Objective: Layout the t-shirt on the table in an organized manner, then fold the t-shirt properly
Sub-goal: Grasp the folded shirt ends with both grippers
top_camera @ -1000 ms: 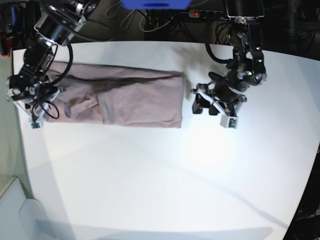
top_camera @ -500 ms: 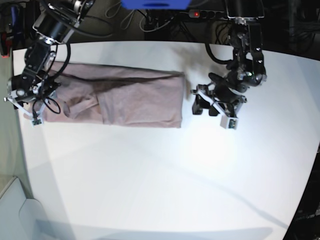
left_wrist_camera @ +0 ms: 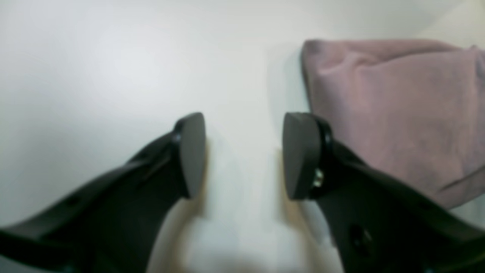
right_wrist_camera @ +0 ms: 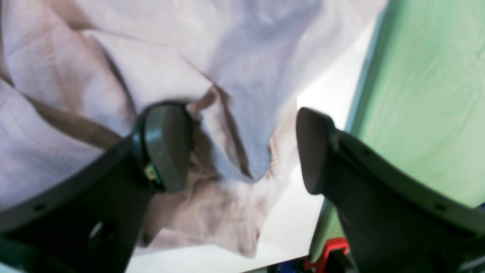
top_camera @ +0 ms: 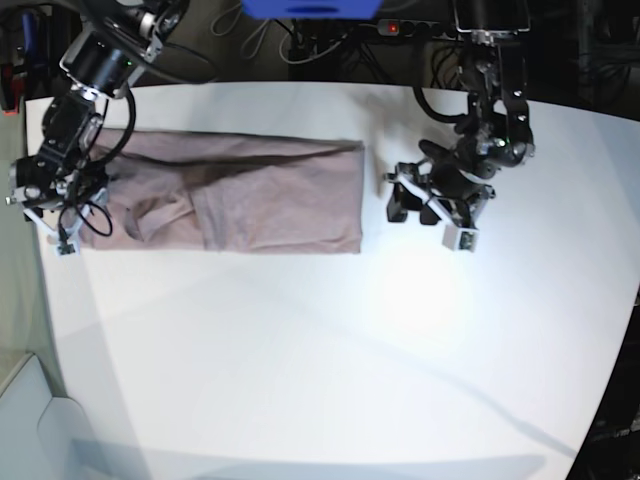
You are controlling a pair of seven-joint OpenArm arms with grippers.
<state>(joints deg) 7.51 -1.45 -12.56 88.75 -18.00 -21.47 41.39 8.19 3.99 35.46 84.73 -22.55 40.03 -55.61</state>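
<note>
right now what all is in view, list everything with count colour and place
dusty mauve cotton t-shirt: one, pinkish-brown, folded into a long band across the far left part of the table
matte white table: one, white, fills most of the base view
green surface: one, pale green, beyond the table edge in the right wrist view
blue object: one, blue, behind the table's far edge
black cables: several, black, on the dark floor behind the table
left end effector: one, black, open over bare table just off the shirt's end
right end effector: one, black, open over the shirt's bunched end by the table edge
</note>
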